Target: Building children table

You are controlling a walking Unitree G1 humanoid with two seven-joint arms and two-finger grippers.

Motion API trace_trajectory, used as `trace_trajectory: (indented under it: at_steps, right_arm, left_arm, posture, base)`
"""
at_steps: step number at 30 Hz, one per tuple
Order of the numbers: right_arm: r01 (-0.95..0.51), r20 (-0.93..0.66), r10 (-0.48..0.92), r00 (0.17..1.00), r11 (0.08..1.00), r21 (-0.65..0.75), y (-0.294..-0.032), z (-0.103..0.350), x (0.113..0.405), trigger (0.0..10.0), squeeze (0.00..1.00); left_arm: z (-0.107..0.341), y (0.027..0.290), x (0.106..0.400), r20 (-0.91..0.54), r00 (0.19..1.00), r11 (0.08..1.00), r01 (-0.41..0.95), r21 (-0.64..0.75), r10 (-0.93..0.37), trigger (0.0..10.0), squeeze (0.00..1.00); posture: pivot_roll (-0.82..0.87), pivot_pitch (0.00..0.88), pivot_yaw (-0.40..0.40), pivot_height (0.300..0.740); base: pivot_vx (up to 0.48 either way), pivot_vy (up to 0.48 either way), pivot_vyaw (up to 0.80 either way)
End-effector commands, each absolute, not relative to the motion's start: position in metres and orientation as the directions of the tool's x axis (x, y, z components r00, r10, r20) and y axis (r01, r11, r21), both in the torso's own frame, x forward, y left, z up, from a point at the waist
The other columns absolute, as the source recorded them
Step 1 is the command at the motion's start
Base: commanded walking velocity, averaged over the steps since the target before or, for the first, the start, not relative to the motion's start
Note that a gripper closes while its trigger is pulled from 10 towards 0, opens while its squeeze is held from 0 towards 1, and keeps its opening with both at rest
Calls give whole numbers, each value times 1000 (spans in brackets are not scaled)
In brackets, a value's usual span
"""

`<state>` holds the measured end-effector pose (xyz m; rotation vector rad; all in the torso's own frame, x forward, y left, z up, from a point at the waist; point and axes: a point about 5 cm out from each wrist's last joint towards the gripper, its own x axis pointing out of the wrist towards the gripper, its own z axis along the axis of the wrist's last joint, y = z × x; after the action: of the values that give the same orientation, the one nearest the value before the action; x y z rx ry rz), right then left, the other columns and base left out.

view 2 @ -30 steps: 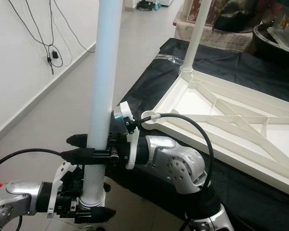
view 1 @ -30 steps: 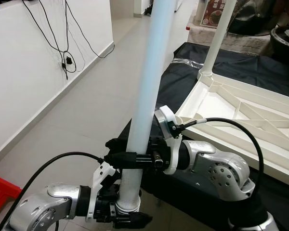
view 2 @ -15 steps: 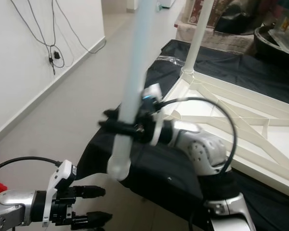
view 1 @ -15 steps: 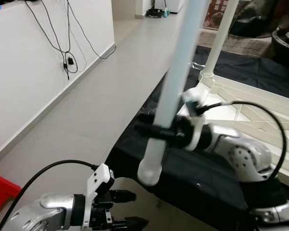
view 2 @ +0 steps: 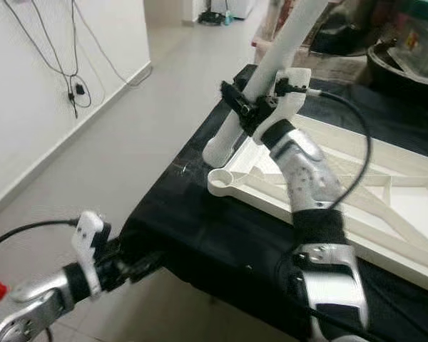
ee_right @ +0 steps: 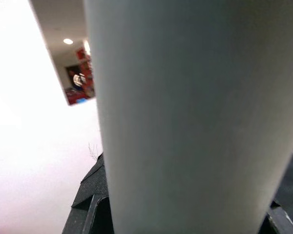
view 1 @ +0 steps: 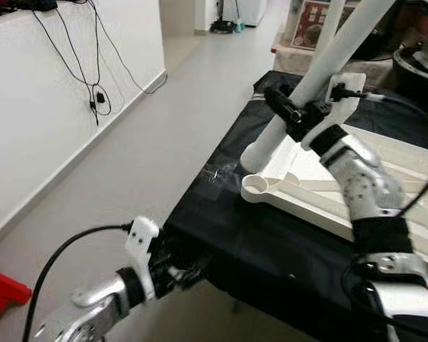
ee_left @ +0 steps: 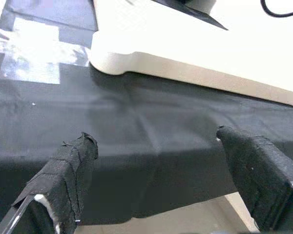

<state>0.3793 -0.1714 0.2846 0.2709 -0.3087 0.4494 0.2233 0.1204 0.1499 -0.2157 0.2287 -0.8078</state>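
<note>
My right gripper (view 1: pixel 291 114) is shut on a long white table leg (view 1: pixel 321 68), which it holds tilted. The leg's lower end (view 1: pixel 255 152) hangs just above the round corner socket (view 1: pixel 256 187) of the white tabletop (view 1: pixel 385 171), which lies upside down on a black cloth (view 1: pixel 271 242). In the right wrist view the leg (ee_right: pixel 185 122) sits close between the fingers. A second white leg (view 1: pixel 331 16) stands upright at the tabletop's far corner. My left gripper (view 1: pixel 187 269) is low by the cloth's front edge, open, with nothing between its fingers (ee_left: pixel 63 170).
A white wall on the left carries dangling black cables (view 1: pixel 94 92). Pale floor (view 1: pixel 128 164) runs between the wall and the cloth-covered platform. A red object (view 1: pixel 0 293) sits at the lower left. Dark clutter (view 1: pixel 417 64) lies beyond the tabletop.
My left gripper let go of the leg and stayed low. The right gripper carried the leg up and to the right, tilting it, until its lower end came over the corner socket.
</note>
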Motion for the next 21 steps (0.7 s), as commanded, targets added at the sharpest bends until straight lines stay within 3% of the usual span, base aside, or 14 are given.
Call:
trace_trajectory:
  at_steps: [1, 2, 4, 5, 7, 9, 11, 16, 21]
  right_arm:
    - [-274, 381, 195, 904, 947, 165, -174, 290, 389, 0, 0]
    - [-274, 381, 195, 904, 947, 165, -174, 290, 389, 0, 0]
    - [-57, 388, 20, 921, 995, 86, -176, 288, 396, 0, 0]
    - [-57, 388, 20, 921, 995, 86, -176, 288, 396, 0, 0]
    - [82, 427, -91, 900, 996, 41, -179, 296, 400, 0, 0]
    - [82, 427, -91, 900, 996, 41, -179, 296, 400, 0, 0]
    - [234, 496, -190, 847, 972, -26, -187, 312, 401, 0, 0]
    - [348, 551, -240, 799, 932, -98, -193, 320, 400, 0, 0]
    - [371, 551, -202, 809, 904, -212, -190, 301, 403, 0, 0]
  left_arm:
    - [155, 111, 224, -88, 706, 700, 665, -259, -703, 10000, 0]
    - [155, 111, 224, -88, 706, 700, 665, -259, -703, 10000, 0]
    - [164, 101, 218, -57, 723, 712, 658, -244, -688, 10000, 0]
    - [164, 101, 218, -57, 723, 712, 658, -244, -688, 10000, 0]
    - [172, 99, 213, -46, 744, 731, 641, -233, -667, 10000, 0]
    - [172, 99, 213, -46, 744, 731, 641, -233, -667, 10000, 0]
    - [175, 100, 209, -46, 759, 746, 624, -234, -650, 10000, 0]
    - [177, 101, 206, -52, 774, 761, 604, -236, -631, 10000, 0]
    - [174, 101, 202, -74, 786, 777, 583, -239, -613, 10000, 0]
  posture:
    - [100, 145, -49, 740]
    - [100, 145, -49, 740]
    - [121, 198, -56, 740]
    - [121, 198, -56, 740]
    - [141, 243, -56, 740]
    - [141, 243, -56, 740]
    - [139, 270, -55, 740]
    - [136, 290, -56, 740]
    - [137, 322, -59, 740]
  base:
    - [0, 0, 0]
    - [0, 0, 0]
    - [0, 0, 0]
    - [0, 0, 0]
    - [0, 0, 0]
    - [0, 0, 0]
    - [0, 0, 0]
    - [0, 0, 0]
    - [0, 0, 0]
